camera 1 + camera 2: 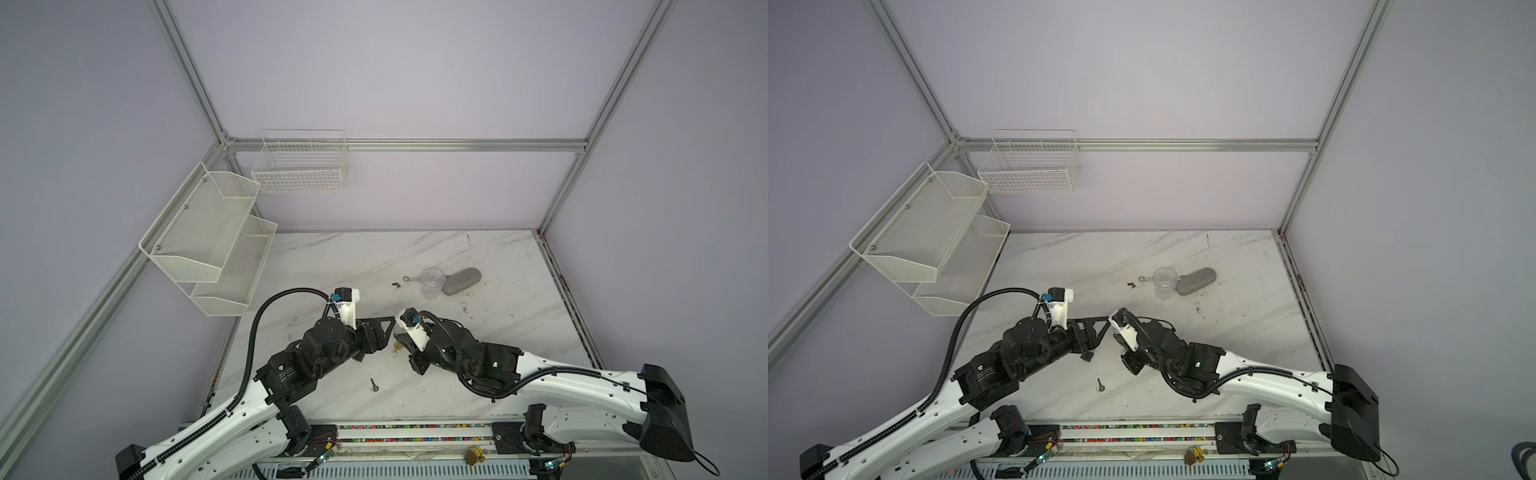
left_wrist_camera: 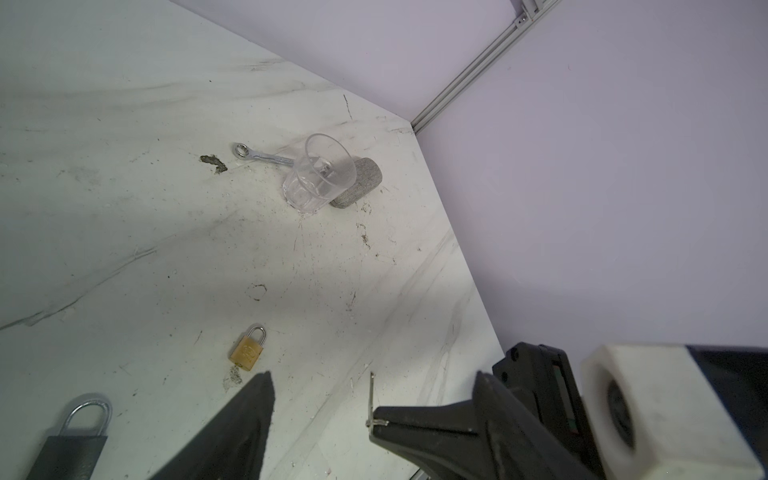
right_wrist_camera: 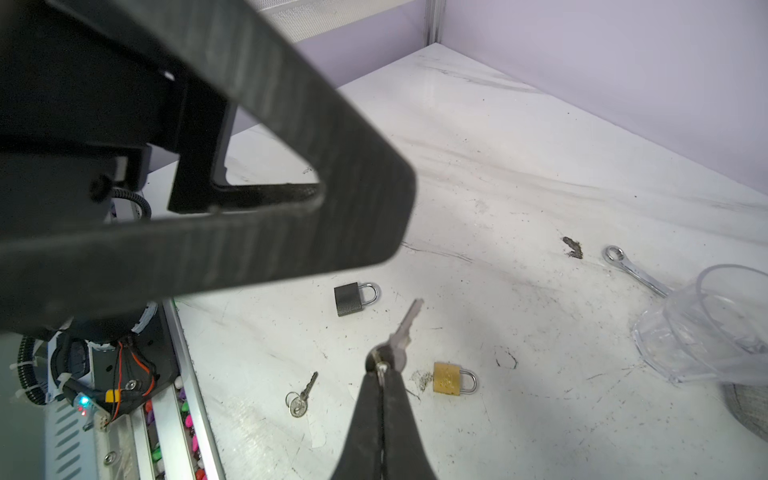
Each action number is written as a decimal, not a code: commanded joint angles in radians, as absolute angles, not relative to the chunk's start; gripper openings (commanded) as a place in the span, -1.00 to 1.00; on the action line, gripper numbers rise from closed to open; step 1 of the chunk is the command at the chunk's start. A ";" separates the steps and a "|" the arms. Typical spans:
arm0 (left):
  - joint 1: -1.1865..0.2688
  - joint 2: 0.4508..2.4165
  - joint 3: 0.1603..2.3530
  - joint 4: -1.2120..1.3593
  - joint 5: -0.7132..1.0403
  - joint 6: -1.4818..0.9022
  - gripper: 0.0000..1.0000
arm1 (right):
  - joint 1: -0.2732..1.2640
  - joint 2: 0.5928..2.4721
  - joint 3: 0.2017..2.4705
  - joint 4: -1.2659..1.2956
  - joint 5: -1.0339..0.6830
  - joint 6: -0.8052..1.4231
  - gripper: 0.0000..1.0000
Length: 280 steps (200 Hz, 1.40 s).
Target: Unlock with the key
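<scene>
Gripping a silver key [image 3: 406, 326] by its head, the right gripper [image 3: 380, 368] has its two dark fingers pressed tight together. The key's blade juts out past the tips, raised above the white marble table [image 1: 415, 257]. A brass padlock [image 3: 453, 377] lies flat on the table close to the gripper's tip, with its shackle closed. A dark grey padlock [image 3: 353, 298] lies flat a little farther off, and its shackle is closed too. A second key on a small ring [image 3: 300, 398] rests on the table nearer the front edge. The left gripper [image 1: 1098, 338] faces the right one across the middle of the table, its jaws standing apart and clamped on nothing. Toward the back of the table a clear plastic cup [image 1: 431, 282] stands upright. A small ring spanner [image 2: 257, 154] lies just beside the cup on one side, and a grey oval object [image 1: 461, 281] lies against it on the other.
</scene>
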<state>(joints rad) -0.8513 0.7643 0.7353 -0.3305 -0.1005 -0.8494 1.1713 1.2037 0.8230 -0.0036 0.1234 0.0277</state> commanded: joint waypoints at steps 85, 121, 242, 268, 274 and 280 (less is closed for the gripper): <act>-0.841 0.933 0.930 -0.380 -0.023 -0.813 -0.26 | 1.170 1.190 0.830 0.063 0.104 -0.018 -1.00; -0.839 0.963 0.940 -0.380 -0.022 -0.819 -0.50 | 1.170 1.189 0.825 0.063 0.109 -0.017 -1.00; -0.784 0.992 0.937 -0.352 0.009 -0.803 -1.00 | 1.170 1.151 0.814 0.061 0.176 0.049 -0.33; -0.731 0.963 0.885 -0.214 0.032 -0.758 -1.00 | 1.162 1.090 0.792 0.082 0.170 0.102 0.08; -0.715 0.956 0.866 -0.160 0.056 -0.756 -1.00 | 1.152 1.074 0.792 0.081 0.143 0.121 0.15; -0.704 0.950 0.845 -0.093 0.087 -0.747 -1.00 | 1.135 1.064 0.793 0.082 0.097 0.143 0.17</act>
<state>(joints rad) -0.7506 0.9955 0.8467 -0.3332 0.0090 -0.8001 1.1675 1.1255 0.8062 0.0433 0.1516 0.0666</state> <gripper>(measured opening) 0.049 0.552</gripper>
